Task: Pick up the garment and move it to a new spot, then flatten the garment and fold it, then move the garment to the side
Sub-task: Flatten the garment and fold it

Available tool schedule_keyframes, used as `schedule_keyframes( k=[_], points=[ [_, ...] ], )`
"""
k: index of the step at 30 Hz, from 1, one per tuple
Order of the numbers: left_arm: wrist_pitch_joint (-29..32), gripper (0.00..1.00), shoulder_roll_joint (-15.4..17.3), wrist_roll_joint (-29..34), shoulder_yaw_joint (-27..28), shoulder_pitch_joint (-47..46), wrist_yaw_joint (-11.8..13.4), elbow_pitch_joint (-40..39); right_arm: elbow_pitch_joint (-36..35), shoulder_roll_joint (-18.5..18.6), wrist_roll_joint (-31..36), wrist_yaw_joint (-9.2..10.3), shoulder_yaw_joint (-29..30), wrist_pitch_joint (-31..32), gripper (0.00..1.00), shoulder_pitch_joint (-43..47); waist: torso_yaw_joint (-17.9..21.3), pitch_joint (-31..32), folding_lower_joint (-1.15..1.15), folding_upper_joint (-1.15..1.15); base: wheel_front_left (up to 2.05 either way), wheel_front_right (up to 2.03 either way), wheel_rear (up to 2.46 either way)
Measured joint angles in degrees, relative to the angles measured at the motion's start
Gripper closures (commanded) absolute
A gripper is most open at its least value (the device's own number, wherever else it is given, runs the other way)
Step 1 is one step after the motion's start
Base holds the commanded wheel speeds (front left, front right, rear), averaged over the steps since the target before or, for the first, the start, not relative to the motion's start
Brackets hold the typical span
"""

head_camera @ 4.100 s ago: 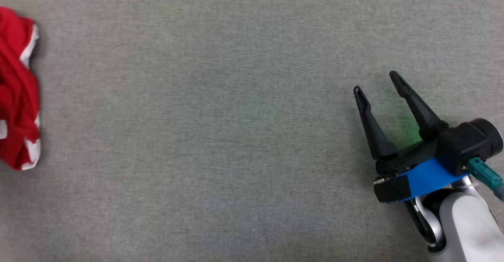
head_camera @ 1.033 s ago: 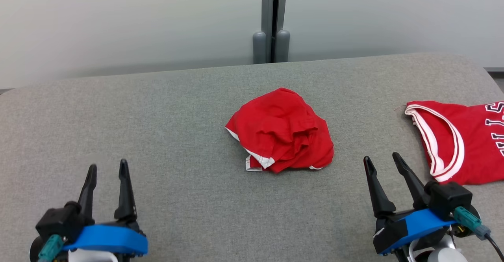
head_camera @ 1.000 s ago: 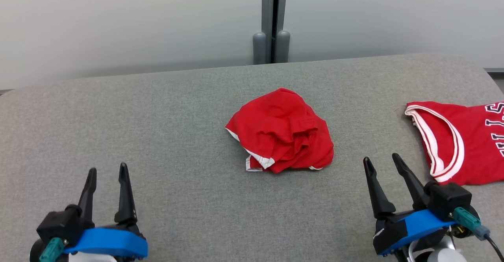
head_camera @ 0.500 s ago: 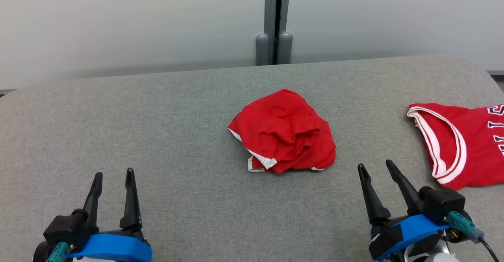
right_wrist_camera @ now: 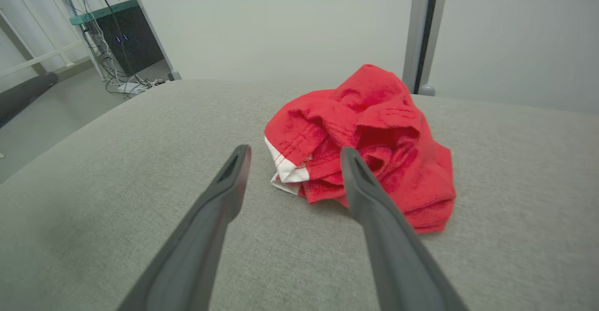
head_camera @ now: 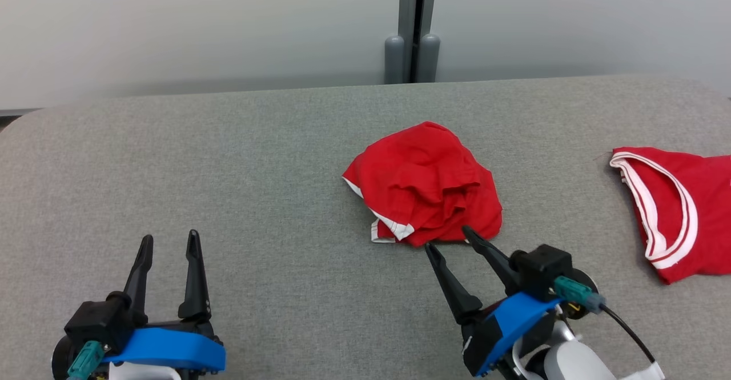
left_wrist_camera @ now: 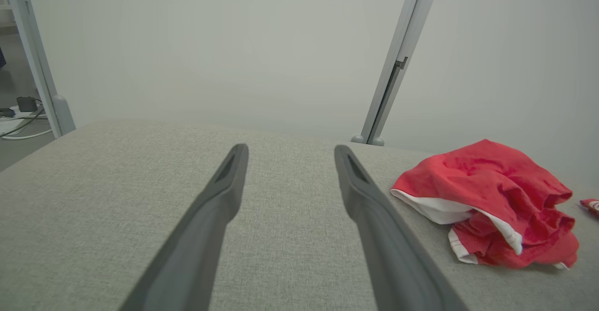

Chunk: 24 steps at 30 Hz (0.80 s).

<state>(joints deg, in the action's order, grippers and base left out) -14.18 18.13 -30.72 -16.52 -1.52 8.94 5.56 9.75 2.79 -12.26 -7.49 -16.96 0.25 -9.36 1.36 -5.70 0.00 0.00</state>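
Observation:
A crumpled red garment [head_camera: 425,184] with white trim lies in a heap near the middle of the grey padded table [head_camera: 240,163]. My right gripper [head_camera: 449,239] stands open just in front of the heap, fingertips pointing at its near edge, one tip almost at the cloth. In the right wrist view the garment [right_wrist_camera: 374,133] sits right beyond my open fingers [right_wrist_camera: 234,170]. My left gripper [head_camera: 169,239] is open and empty at the lower left, well away from the heap. From the left wrist the garment [left_wrist_camera: 491,198] shows off to the right.
A second red jersey [head_camera: 679,208] with white-edged openings lies flat at the table's right edge. Pale wall panels with a grey post [head_camera: 412,26] stand behind the table. Cables and a dark cabinet [right_wrist_camera: 126,44] sit on the floor off to one side.
My right gripper has swung left and forward to the garment's near edge. The head camera has shifted a little, so the whole scene sits further right. The left gripper has risen and turned, and is now nearly still.

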Motion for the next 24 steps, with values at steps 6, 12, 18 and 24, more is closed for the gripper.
schedule_keyframes(
  k=[6,12,18,24],
  points=[
    [0.0,0.0,-0.2,0.5,-1.2,-2.8,-1.5,0.8,9.9,0.0,-4.3,0.01,-2.9,5.0,0.0,-7.9,-2.6,-2.0,0.0,0.0,0.0,0.0,0.0],
    [-0.1,0.0,-1.2,1.0,-3.0,-5.4,-2.9,2.6,19.8,0.0,-5.6,0.01,-2.6,5.7,0.0,-14.0,-6.2,-3.8,0.0,0.0,0.0,0.0,0.0],
    [-0.1,0.0,-2.2,1.1,-3.9,-7.2,-3.9,4.2,27.4,0.0,-5.8,0.01,-2.6,3.2,0.0,-19.3,-9.2,-5.4,0.0,0.0,0.0,0.0,0.0],
    [-0.5,0.0,-2.5,1.1,-3.6,-8.0,-4.4,5.6,32.0,0.0,-7.2,0.01,-4.1,-0.9,1.0,-23.2,-10.4,-6.1,0.01,0.0,0.0,0.0,0.0]
  ],
)
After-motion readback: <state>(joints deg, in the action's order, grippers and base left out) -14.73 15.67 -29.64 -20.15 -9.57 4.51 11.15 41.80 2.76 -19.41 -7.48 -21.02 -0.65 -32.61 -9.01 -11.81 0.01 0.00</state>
